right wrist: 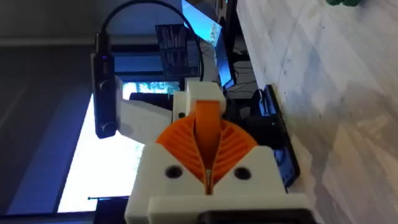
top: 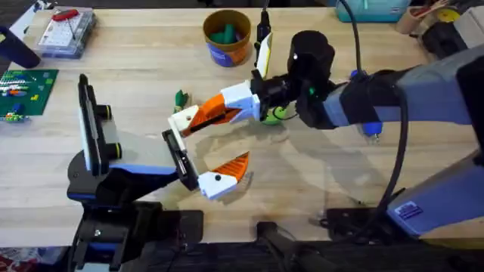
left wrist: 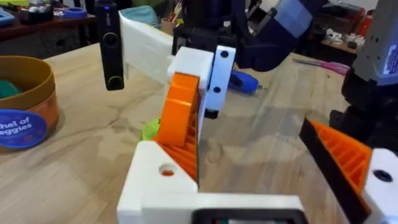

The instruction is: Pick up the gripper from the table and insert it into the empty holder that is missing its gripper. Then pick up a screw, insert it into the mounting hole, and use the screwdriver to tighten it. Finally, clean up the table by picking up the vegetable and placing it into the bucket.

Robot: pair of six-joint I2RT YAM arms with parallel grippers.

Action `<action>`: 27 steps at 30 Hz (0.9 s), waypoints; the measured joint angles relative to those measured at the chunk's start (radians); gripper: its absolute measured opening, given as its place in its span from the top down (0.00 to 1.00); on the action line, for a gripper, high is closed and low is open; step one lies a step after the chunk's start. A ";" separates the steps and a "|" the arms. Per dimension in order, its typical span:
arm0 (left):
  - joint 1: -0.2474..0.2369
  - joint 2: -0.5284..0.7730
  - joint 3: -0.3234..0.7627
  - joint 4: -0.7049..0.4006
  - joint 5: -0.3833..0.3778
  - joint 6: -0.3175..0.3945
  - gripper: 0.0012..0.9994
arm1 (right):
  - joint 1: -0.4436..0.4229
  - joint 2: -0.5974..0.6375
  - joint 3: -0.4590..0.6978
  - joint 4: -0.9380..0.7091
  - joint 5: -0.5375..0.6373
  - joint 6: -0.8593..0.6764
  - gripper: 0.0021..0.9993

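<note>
The right claw (top: 236, 103) is clamped shut on the gripper (left wrist: 180, 118); in the right wrist view its ribbed orange pads (right wrist: 230, 146) press the orange finger from both sides. The gripper stands tilted with its lower end against the holder (left wrist: 155, 177), just beside the holder's round mounting hole. Whether it is fully seated cannot be told.

The holder sits at one end of the short black crossbar (top: 178, 157) of the left claw (top: 208, 147), which is spread wide open, its other orange finger on a white base (top: 221, 178) well apart.

On the table (top: 136, 60), the vegetable (top: 180, 98) lies just beyond the holder. The screwdriver (top: 370, 130) lies beneath the right arm. The bucket (top: 227, 51) stands upright near the far edge, something green inside.
</note>
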 joint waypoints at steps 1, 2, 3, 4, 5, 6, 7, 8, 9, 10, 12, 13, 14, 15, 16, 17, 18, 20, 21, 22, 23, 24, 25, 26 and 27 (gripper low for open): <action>0.000 0.000 0.000 0.000 0.000 0.000 0.01 | 0.000 0.000 0.000 0.000 0.000 0.000 0.98; 0.000 0.000 0.000 0.000 0.000 0.000 0.01 | 0.000 0.000 0.000 0.000 0.000 0.000 0.98; 0.000 0.000 0.000 0.000 0.000 0.000 0.01 | 0.000 0.000 0.000 0.000 0.000 0.000 0.98; 0.000 0.000 0.000 0.000 0.000 0.000 0.01 | 0.000 0.000 0.000 0.000 0.000 0.000 0.98; 0.000 0.000 0.000 0.000 0.000 0.000 0.01 | 0.000 0.000 0.000 0.000 0.000 0.000 0.99; 0.000 0.000 0.000 0.000 0.000 0.000 0.01 | 0.000 0.000 0.000 0.000 0.000 -0.001 0.99; 0.000 0.000 0.000 0.000 0.000 0.000 0.01 | 0.000 0.000 0.000 0.000 0.000 -0.002 0.99; 0.000 0.000 0.000 0.000 0.000 0.000 0.01 | 0.000 0.000 0.000 0.000 0.000 -0.003 0.99; 0.000 0.000 0.000 0.000 0.000 0.000 0.01 | 0.000 0.000 0.000 0.000 0.000 -0.003 0.99; 0.000 0.000 0.000 0.000 0.000 0.000 0.01 | 0.000 0.000 0.000 0.000 0.000 -0.003 0.99; 0.000 0.000 0.000 0.000 0.000 0.000 0.01 | 0.000 0.000 0.000 0.000 0.000 -0.003 0.99; 0.000 0.000 0.000 0.000 0.000 0.000 0.01 | 0.000 0.000 0.000 0.000 0.000 -0.003 0.99; 0.000 0.000 0.000 0.000 0.000 0.000 0.01 | 0.000 0.000 0.000 -0.002 0.000 -0.003 0.94; 0.000 0.000 0.000 0.000 0.002 0.000 0.01 | 0.000 0.000 0.000 -0.003 0.001 -0.002 0.82; -0.001 0.000 0.000 -0.001 0.014 0.000 0.01 | 0.002 0.000 0.001 -0.004 0.010 -0.003 0.67; -0.005 0.000 0.000 -0.001 0.024 0.000 0.01 | 0.003 0.000 0.003 -0.003 0.015 -0.003 0.52; -0.007 0.000 0.000 -0.001 0.033 0.000 0.01 | 0.003 0.000 0.006 -0.003 0.018 -0.003 0.37; -0.009 0.000 0.000 -0.001 0.042 0.000 0.01 | 0.004 0.000 0.010 -0.002 0.023 -0.005 0.06; -0.009 0.000 0.000 -0.001 0.045 0.000 0.01 | 0.004 0.000 0.011 -0.002 0.025 -0.007 0.02; -0.009 0.000 0.000 -0.001 0.049 0.000 0.01 | 0.004 0.000 0.011 -0.001 0.027 -0.008 0.01; -0.009 0.000 0.000 -0.001 0.052 0.000 0.01 | 0.004 0.000 0.011 -0.002 0.027 -0.008 0.01; -0.009 0.000 0.000 -0.001 0.054 0.000 0.01 | 0.004 0.000 0.011 -0.002 0.029 -0.008 0.01; -0.009 0.000 0.000 -0.001 0.057 0.000 0.01 | 0.004 0.000 0.011 -0.002 0.030 -0.007 0.01; -0.009 0.000 0.000 -0.001 0.057 0.000 0.01 | 0.004 0.000 0.011 -0.002 0.030 -0.007 0.01; -0.009 0.000 0.000 -0.001 0.058 0.000 0.01 | 0.004 0.000 0.011 -0.002 0.030 -0.007 0.01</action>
